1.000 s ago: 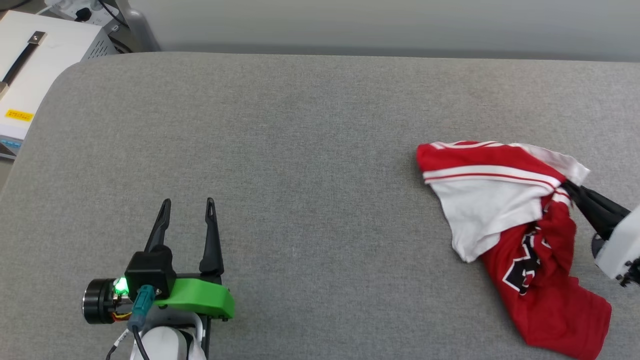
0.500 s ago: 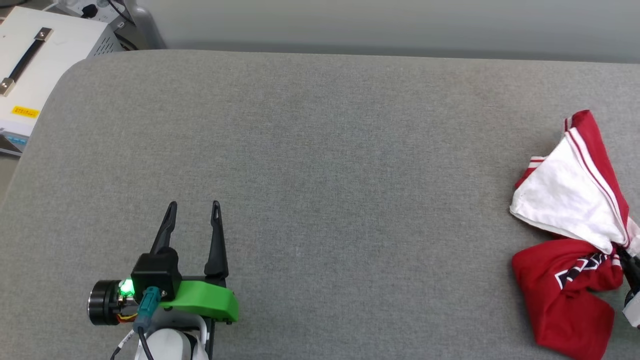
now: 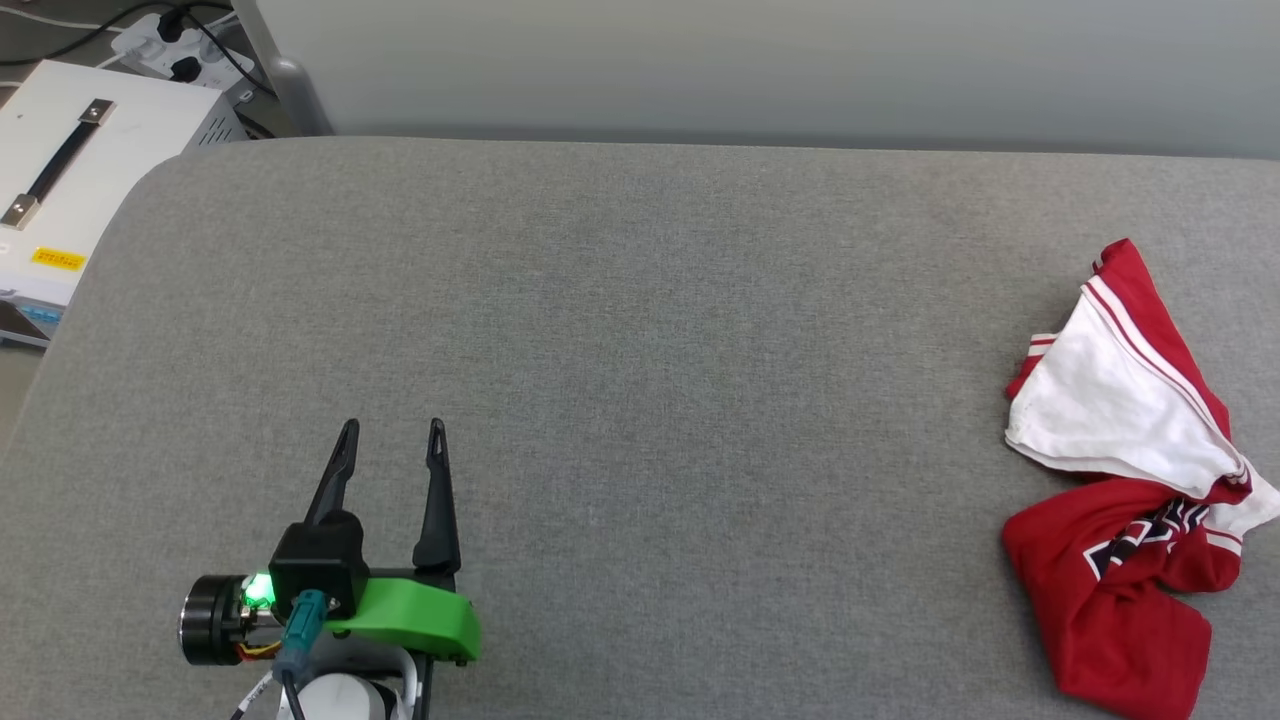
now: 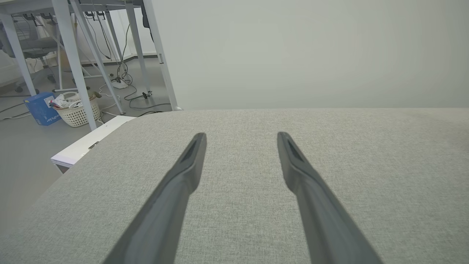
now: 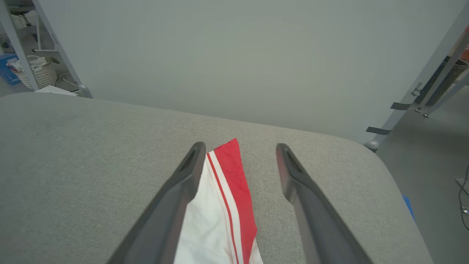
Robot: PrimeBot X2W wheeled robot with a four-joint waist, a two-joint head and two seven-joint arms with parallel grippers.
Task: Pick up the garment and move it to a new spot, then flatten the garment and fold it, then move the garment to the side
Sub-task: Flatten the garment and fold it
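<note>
Garment heaped, frame's right edge
Right gripper fingers spread astride it, freeing it; left gripper fingers spread, idle

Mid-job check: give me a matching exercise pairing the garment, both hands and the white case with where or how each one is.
1 garment
2 left hand
3 right hand
4 white case

A open over bare grey pad
B crumpled at the pad's right edge
C open above striped trim
D beyond the pad's far-left corner

Pairs: 1-B, 2-A, 3-C, 4-D
</note>
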